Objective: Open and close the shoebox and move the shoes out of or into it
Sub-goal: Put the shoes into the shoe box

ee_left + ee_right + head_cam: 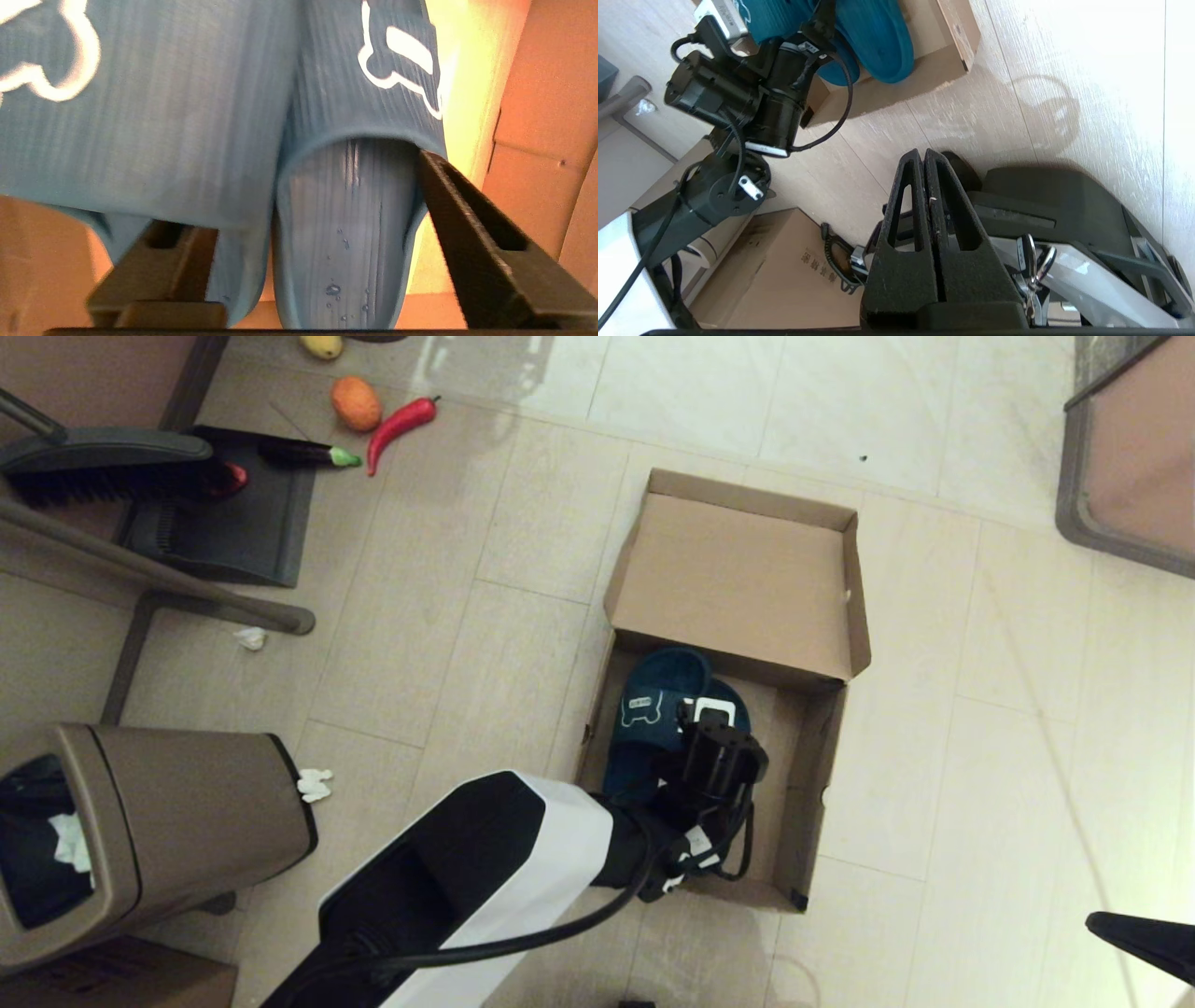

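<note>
While your right gripper (924, 161) rests pressed closed, your left gripper (299, 214) straddles the shoes (653, 709), fingers spread wide, inside the shoebox (822, 747).

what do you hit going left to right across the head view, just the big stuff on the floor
Trash bin → left arm, its left gripper down in the shoebox → shoes inside it → right gripper at the far right edge.
</note>
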You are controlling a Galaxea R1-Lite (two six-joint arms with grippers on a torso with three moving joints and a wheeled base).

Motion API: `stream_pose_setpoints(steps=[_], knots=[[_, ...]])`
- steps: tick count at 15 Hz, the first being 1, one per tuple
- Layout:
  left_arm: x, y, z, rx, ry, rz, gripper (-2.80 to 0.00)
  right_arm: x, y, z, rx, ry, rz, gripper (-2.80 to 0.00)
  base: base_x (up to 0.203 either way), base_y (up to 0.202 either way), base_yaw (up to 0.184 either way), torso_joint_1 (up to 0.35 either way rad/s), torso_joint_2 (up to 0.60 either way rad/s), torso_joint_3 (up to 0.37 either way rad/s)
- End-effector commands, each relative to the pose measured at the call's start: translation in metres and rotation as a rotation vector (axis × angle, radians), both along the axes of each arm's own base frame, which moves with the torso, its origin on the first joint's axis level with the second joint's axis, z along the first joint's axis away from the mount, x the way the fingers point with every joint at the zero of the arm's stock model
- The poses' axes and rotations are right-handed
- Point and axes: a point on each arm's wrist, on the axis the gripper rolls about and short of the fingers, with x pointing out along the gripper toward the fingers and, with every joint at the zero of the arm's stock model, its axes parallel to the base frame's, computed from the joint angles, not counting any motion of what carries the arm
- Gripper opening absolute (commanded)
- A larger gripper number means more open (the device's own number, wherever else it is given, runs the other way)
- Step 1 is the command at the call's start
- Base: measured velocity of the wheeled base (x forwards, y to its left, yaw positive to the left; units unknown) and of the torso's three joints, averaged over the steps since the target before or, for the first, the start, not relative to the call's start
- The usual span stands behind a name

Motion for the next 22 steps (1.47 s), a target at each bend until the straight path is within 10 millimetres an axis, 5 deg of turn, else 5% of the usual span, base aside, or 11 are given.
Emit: stream_pose_setpoints(steps=[1, 8, 10, 18, 22], knots=[[0.000, -0.001, -0.008, 0.011, 0.010, -0.001, 0.00, -0.002, 0.000, 0.000, 0.004, -0.001, 0.000, -2.80, 0.000, 0.000, 0.000, 0.000, 0.00, 0.000], [0.001, -0.001, -0.015, 0.028, 0.019, 0.008, 0.00, -0.007, 0.000, -0.003, 0.005, 0.008, -0.002, -2.80, 0.000, 0.000, 0.000, 0.000, 0.00, 0.000], [-0.001, 0.003, -0.002, 0.038, 0.012, 0.043, 0.00, -0.007, 0.000, -0.003, 0.006, 0.008, -0.001, -2.80, 0.000, 0.000, 0.000, 0.000, 0.00, 0.000], [-0.008, 0.037, -0.003, 0.150, 0.092, 0.094, 0.00, -0.009, 0.001, -0.005, 0.009, 0.009, 0.001, -2.80, 0.000, 0.000, 0.000, 0.000, 0.00, 0.000], [-0.020, 0.056, 0.017, 0.150, 0.104, 0.106, 0.00, -0.007, 0.000, -0.004, 0.012, 0.009, 0.001, -2.80, 0.000, 0.000, 0.000, 0.000, 0.00, 0.000]])
